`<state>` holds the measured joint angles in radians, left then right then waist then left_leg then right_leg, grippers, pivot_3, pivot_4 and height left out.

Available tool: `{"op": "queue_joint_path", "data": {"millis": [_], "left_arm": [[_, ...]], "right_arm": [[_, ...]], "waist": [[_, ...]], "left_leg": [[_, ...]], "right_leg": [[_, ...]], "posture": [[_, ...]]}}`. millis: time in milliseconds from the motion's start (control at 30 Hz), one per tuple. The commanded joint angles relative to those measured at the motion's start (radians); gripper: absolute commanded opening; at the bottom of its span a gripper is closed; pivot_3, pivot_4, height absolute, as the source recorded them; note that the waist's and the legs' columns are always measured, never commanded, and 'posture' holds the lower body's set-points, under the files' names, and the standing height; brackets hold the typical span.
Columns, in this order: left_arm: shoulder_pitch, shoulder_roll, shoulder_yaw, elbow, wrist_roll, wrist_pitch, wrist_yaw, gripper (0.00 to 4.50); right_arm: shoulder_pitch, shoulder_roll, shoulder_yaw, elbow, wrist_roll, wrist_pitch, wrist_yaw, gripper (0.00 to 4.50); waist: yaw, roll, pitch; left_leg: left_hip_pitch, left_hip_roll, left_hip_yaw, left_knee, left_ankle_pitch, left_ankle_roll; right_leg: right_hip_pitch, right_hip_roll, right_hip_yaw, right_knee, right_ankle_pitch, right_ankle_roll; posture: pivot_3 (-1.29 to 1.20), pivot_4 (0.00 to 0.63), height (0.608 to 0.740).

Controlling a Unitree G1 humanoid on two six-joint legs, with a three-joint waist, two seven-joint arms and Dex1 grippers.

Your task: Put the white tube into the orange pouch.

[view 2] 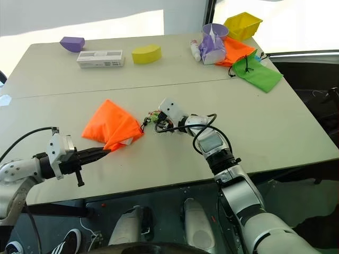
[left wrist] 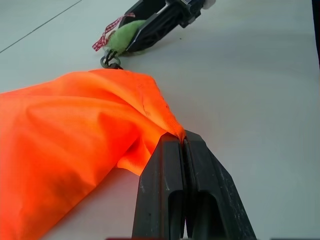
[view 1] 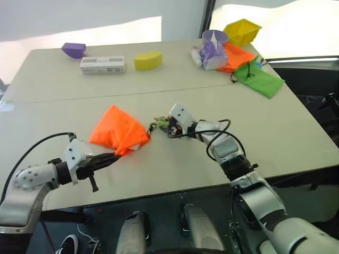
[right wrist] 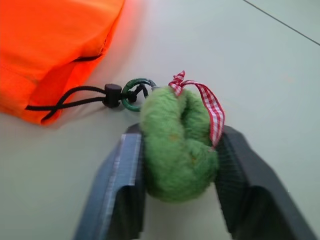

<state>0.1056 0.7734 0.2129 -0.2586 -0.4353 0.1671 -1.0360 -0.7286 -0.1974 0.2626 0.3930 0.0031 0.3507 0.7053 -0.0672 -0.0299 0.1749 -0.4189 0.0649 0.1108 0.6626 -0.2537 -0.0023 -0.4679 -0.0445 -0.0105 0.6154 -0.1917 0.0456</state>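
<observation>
The orange pouch [view 1: 117,129] lies crumpled in the middle of the table. My left gripper [view 1: 117,155] is shut on its near corner, the fabric pinched between the fingertips [left wrist: 170,150]. A black cord leads from the pouch to a fuzzy green pompom [right wrist: 177,150] with a red checked ribbon. My right gripper [right wrist: 180,134] is closing on that pompom, one finger at each side. A small white patch [view 2: 127,141] shows at the pouch's near edge. I cannot tell whether it is the white tube.
At the back right stand a purple cup [view 1: 214,47], a small white bottle [view 1: 196,55], a second orange pouch [view 1: 237,55], a lime-green pouch [view 1: 259,79] and a yellow bin [view 1: 242,30]. Farther left are a yellow block [view 1: 148,60], a white box [view 1: 102,64] and a purple block [view 1: 73,50].
</observation>
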Motion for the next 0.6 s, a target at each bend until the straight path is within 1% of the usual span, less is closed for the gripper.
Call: {"op": "queue_joint_path", "data": {"millis": [33,200,267,333,500,600], "left_arm": [[-0.001,-0.004,0.011,-0.029,-0.01,-0.005,0.007,0.0],[0.0,-0.008,0.027,-0.028,-0.088,0.097,0.016,0.0],[-0.006,-0.01,0.027,-0.031,-0.089,0.102,0.02,0.57],[-0.006,-0.01,0.026,-0.036,-0.119,0.133,0.007,1.34],[0.018,-0.002,0.037,-0.052,-0.102,0.101,-0.002,3.78],[0.01,-0.005,0.059,-0.078,-0.16,0.151,0.004,3.78]], "right_arm": [[0.02,-0.023,-0.022,-0.104,0.024,0.02,0.02,0.05],[0.117,-0.089,-0.068,-0.328,0.073,0.095,0.038,0.05],[0.139,-0.096,-0.088,-0.404,0.109,0.139,0.041,0.0],[0.151,-0.101,-0.11,-0.461,0.136,0.171,0.033,0.0],[0.162,-0.129,-0.168,-0.542,0.181,0.192,0.017,0.0],[0.19,-0.189,-0.168,-0.584,0.195,0.191,0.055,0.0]], "waist": [[0.0,0.0,0.0],[0.007,0.0,0.0],[0.007,0.0,0.0],[0.005,0.0,0.0],[0.007,0.0,0.0],[0.013,0.0,0.0]], "left_leg": [[0.0,0.0,0.0,0.0,0.0,0.0],[0.0,0.0,0.0,0.0,0.0,0.0],[0.0,0.0,0.0,0.0,0.0,0.0],[0.0,0.0,0.0,0.0,0.0,0.0],[0.001,0.0,-0.001,0.0,0.0,0.0],[0.001,0.0,-0.001,0.0,0.0,0.0]], "right_leg": [[0.0,0.0,0.0,0.0,0.0,0.0],[0.0,0.0,0.0,0.0,0.0,0.0],[0.0,0.0,0.0,0.0,0.0,0.0],[0.0,0.0,0.0,0.0,0.0,0.0],[0.0,0.0,0.0,0.001,0.0,0.0],[0.0,0.0,0.0,0.0,0.0,0.0]], "posture": [[0.0,0.15,0.74],[0.0,0.15,0.74],[0.0,0.15,0.74],[0.0,0.15,0.74],[0.0,0.15,0.74],[0.0,0.15,0.74]]}}
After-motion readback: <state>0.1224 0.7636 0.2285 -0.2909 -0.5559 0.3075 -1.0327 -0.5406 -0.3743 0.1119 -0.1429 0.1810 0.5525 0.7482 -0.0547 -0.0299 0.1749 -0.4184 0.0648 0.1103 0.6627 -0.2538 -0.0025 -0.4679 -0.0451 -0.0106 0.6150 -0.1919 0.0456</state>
